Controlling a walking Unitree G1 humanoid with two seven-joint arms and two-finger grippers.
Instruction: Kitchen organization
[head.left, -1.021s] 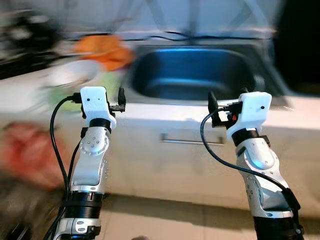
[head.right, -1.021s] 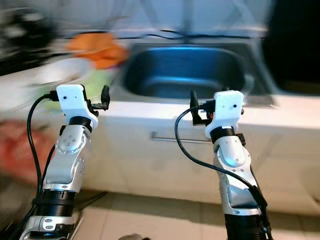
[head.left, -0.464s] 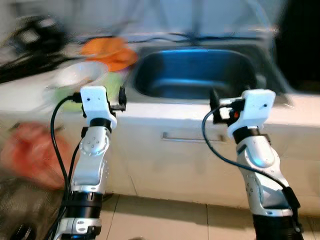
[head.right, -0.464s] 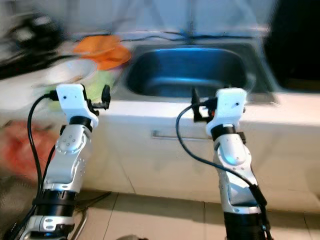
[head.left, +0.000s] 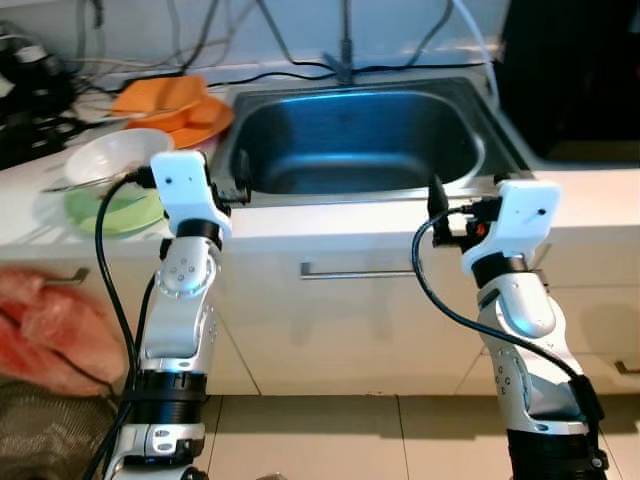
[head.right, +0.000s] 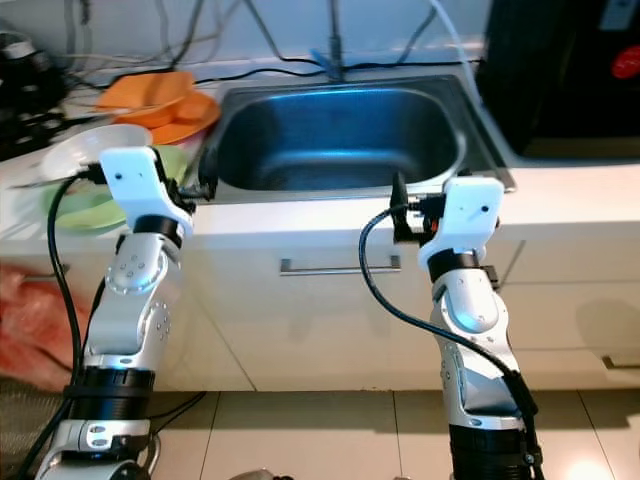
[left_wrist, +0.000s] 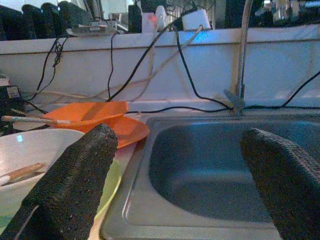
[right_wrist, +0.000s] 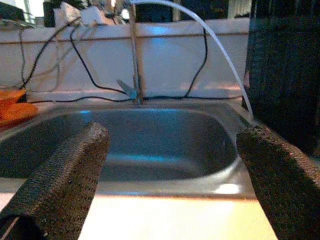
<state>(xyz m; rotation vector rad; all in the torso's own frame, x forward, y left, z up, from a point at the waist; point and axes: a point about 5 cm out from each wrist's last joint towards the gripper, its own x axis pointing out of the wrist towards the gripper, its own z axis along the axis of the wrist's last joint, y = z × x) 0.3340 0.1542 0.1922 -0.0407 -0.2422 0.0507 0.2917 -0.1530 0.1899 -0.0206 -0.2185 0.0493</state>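
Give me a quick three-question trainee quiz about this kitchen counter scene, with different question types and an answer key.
1. True or false: the stainless steel sink holds dishes.
2. Which lies on the pale green plate? A) white bowl B) orange plates C) faucet
3. Fill in: the left gripper and right gripper both have their fingers ____.

Key: 1 false, its basin is bare. 2 A. 3 open, each held before the counter edge, holding nothing.
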